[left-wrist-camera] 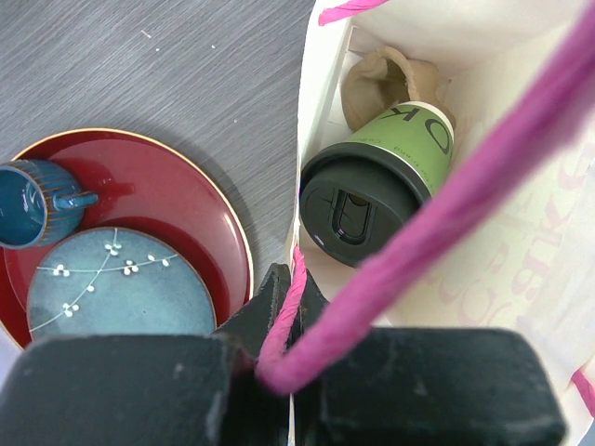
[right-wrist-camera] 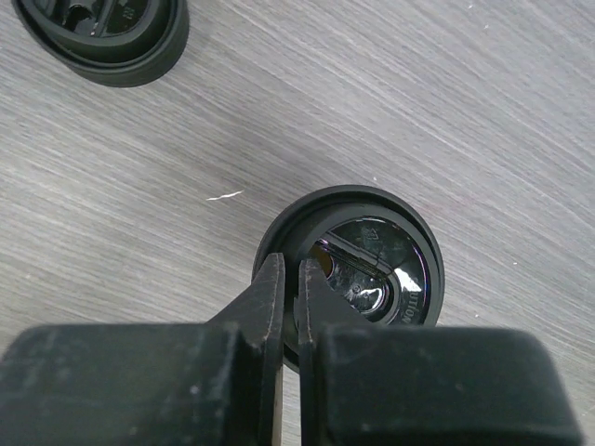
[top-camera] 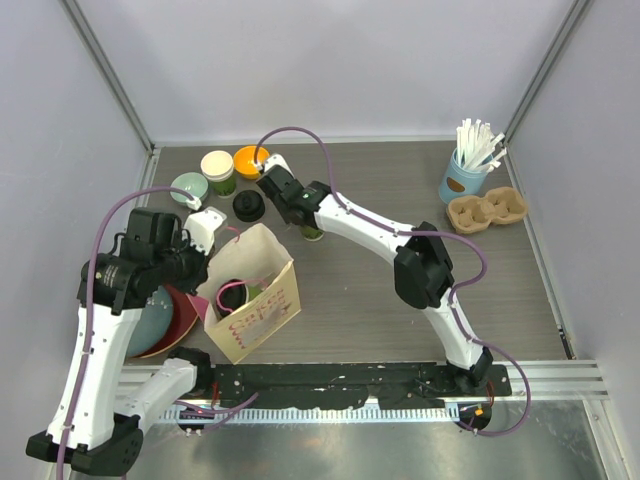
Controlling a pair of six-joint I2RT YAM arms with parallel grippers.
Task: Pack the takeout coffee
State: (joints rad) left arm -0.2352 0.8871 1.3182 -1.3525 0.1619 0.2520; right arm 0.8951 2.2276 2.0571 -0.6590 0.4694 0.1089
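One dark-green takeout coffee cup (left-wrist-camera: pixel 390 149) with a black lid (left-wrist-camera: pixel 358 209) lies on its side inside the paper bag (top-camera: pixel 262 305). My left gripper (left-wrist-camera: pixel 290 279) is shut on the bag's pink handle (left-wrist-camera: pixel 446 209) at the bag's rim. A second lidded green cup (top-camera: pixel 313 233) stands upright on the table behind the bag. My right gripper (right-wrist-camera: pixel 290 269) is over it, its fingers shut together on top of that cup's black lid (right-wrist-camera: pixel 372 260). A loose black lid (top-camera: pixel 247 207) lies to the left. An open green cup (top-camera: pixel 218 170) stands at the back.
An orange bowl (top-camera: pixel 250 160) and a pale green bowl (top-camera: pixel 188 187) sit by the open cup. A red plate (left-wrist-camera: pixel 177 214) holds a blue plate (left-wrist-camera: pixel 121 288) and a small blue cup (left-wrist-camera: pixel 33 200), left of the bag. A light-blue cup of straws (top-camera: pixel 462 180) and a cup carrier (top-camera: pixel 487 210) stand back right.
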